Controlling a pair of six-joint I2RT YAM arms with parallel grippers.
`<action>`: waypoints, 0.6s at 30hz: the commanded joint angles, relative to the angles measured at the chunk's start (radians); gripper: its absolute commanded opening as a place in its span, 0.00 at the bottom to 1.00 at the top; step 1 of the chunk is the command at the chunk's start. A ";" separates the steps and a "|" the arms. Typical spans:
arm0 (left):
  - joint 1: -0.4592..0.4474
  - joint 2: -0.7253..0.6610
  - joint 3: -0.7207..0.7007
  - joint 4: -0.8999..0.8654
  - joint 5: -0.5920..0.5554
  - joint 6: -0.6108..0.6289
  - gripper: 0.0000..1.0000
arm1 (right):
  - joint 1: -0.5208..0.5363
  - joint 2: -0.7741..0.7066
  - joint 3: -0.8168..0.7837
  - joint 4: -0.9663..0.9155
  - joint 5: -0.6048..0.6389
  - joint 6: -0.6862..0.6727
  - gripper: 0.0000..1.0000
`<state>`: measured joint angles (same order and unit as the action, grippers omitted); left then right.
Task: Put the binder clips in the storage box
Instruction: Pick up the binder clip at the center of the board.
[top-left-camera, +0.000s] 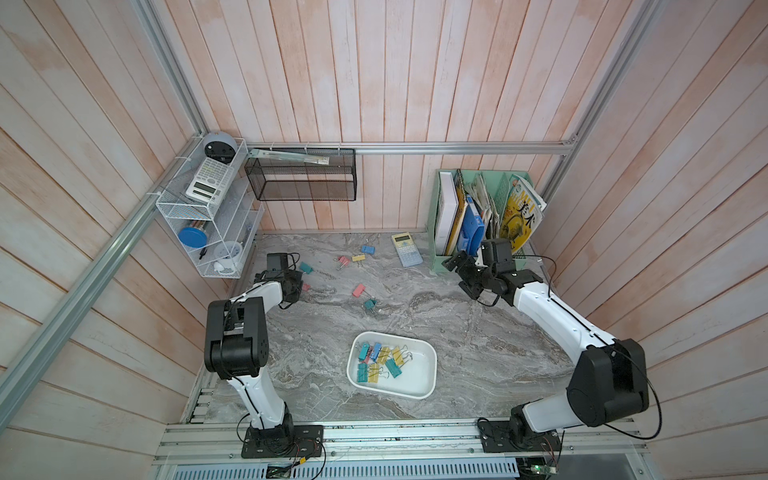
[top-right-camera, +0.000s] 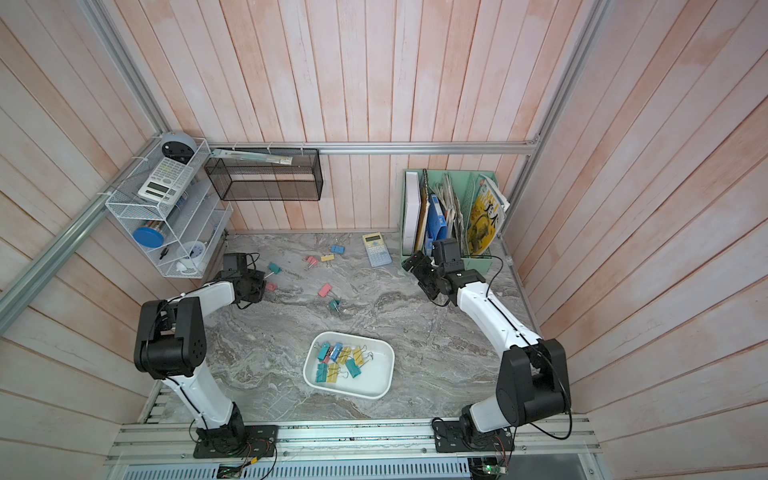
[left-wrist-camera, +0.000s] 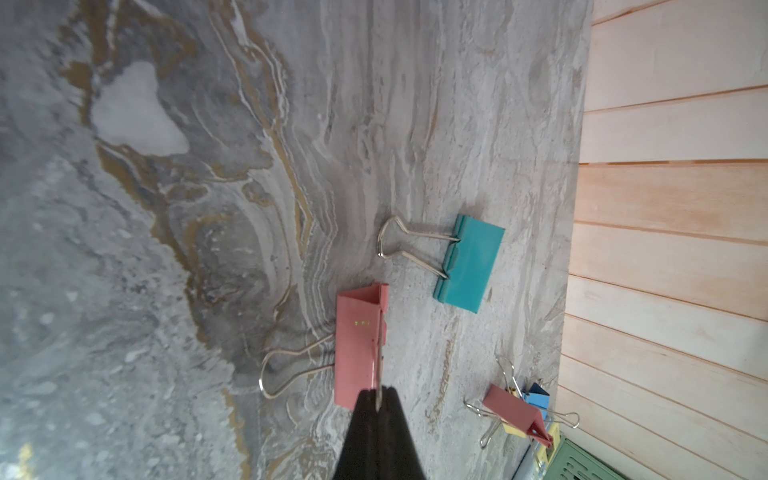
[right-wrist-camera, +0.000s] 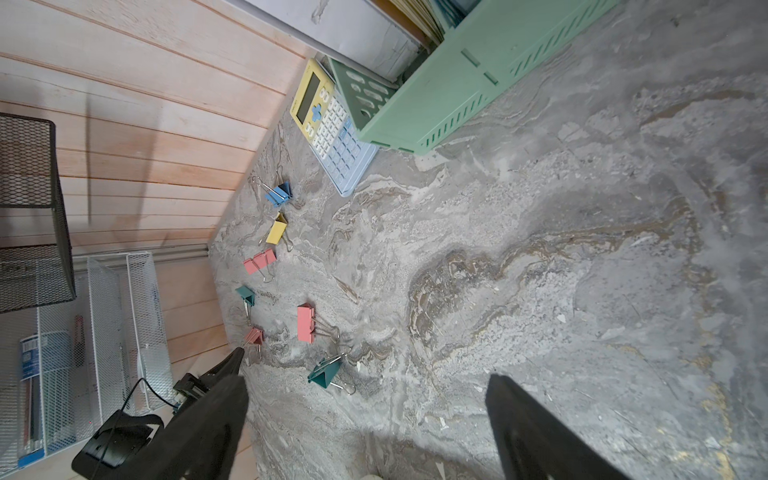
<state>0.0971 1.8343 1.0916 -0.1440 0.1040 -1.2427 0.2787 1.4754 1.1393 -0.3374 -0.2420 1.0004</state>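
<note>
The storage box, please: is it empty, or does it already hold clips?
Partly filled: the storage box holds several teal, yellow and blue binder clips.

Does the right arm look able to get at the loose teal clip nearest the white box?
Probably yes: the right gripper is open, and only bare table lies between it and that teal clip. A pink clip lies close beside it, which may crowd the grasp.

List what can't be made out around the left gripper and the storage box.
- Left gripper: in both top views its own wrist covers the fingertips.
- Binder clips in the storage box: overlapping in both top views, count uncertain.
- Pink clip: gold print too small in the left wrist view.
</note>
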 joint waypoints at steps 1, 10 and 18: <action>0.002 -0.040 0.018 -0.067 0.038 0.053 0.00 | -0.007 0.008 0.037 -0.019 -0.013 -0.036 0.97; -0.167 -0.210 0.217 -0.587 -0.095 0.448 0.00 | -0.029 -0.006 0.079 -0.055 -0.074 -0.163 0.97; -0.591 -0.263 0.452 -1.075 -0.431 0.567 0.00 | -0.023 -0.031 0.035 -0.050 -0.128 -0.171 0.96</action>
<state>-0.3866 1.5623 1.4826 -0.9325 -0.1692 -0.7498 0.2520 1.4731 1.1954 -0.3698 -0.3355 0.8440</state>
